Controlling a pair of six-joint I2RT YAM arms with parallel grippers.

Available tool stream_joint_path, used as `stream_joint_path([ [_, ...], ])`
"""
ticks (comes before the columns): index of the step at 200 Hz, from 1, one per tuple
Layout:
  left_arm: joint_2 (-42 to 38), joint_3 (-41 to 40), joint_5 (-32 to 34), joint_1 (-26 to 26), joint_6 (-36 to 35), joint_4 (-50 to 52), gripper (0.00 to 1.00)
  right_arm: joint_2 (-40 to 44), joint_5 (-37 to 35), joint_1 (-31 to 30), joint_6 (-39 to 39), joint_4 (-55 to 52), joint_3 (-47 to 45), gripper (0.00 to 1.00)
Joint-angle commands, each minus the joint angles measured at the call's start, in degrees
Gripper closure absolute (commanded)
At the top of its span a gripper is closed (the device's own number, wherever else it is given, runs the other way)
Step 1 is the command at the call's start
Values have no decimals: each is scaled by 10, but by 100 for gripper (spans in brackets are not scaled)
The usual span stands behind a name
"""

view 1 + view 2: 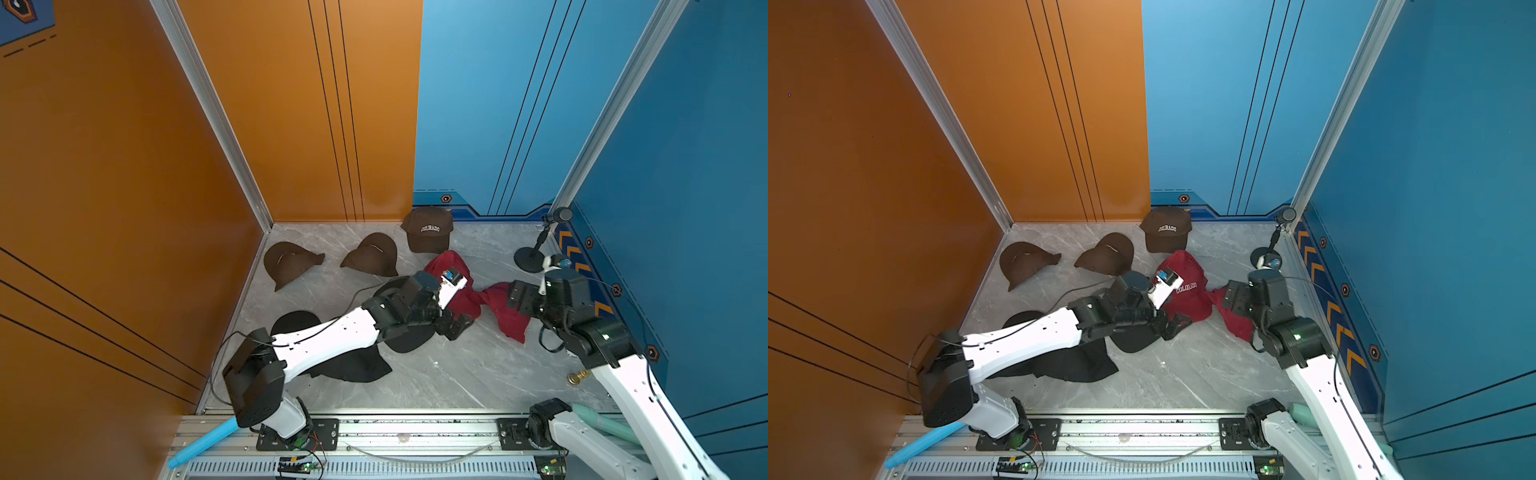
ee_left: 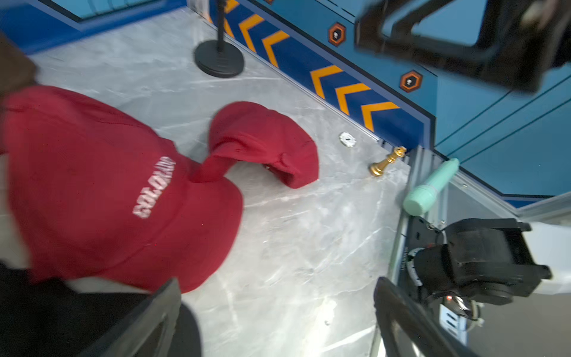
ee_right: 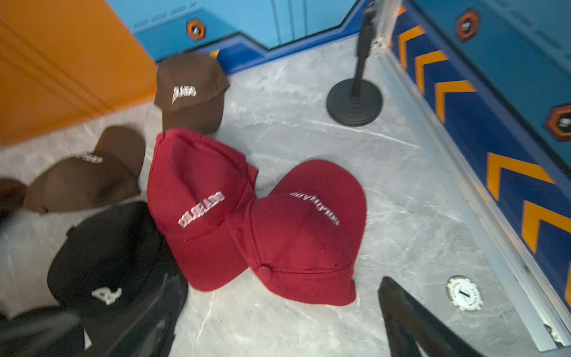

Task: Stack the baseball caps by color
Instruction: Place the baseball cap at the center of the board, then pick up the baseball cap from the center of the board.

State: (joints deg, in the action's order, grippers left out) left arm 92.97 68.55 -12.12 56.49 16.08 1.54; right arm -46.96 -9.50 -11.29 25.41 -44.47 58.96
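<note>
Flanking red caps (image 3: 197, 201) sit microphone stand (image 3: 353, 102), chess piece (image 2: 386, 162), chip (image 3: 463, 296).

Three brown caps (image 1: 291, 262) sit apart along the back of the grey table (image 1: 457, 374). Two red caps (image 1: 505, 316) touch near the middle. The left gripper (image 1: 457, 326) hangs beside them, its arm crossing black caps (image 1: 361, 368); the right gripper (image 1: 517, 297) hovers close by.
</note>
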Motion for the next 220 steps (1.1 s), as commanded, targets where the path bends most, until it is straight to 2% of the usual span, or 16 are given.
stream_joint_path([
  [1,68,17,-46,7,131,-78,2,0,134,85,-20,-15,-7,0],
  [22,119,51,-36,13,178,-106,3,-9,198,152,-19,6,-7,0],
  [44,170,93,-35,17,211,-134,3,-18,235,185,-18,27,-9,0],
  [81,254,155,-62,18,275,-210,2,-32,252,203,-29,39,-6,0],
  [141,355,256,-64,18,307,-208,0,-47,260,213,-39,48,-8,0],
  [197,399,316,-53,11,298,-177,12,-52,264,214,-37,56,-10,0],
  [205,402,326,-51,11,294,-168,21,-52,264,214,-37,58,-12,0],
  [220,411,343,-53,9,291,-159,30,-52,264,214,-36,60,-14,0],
])
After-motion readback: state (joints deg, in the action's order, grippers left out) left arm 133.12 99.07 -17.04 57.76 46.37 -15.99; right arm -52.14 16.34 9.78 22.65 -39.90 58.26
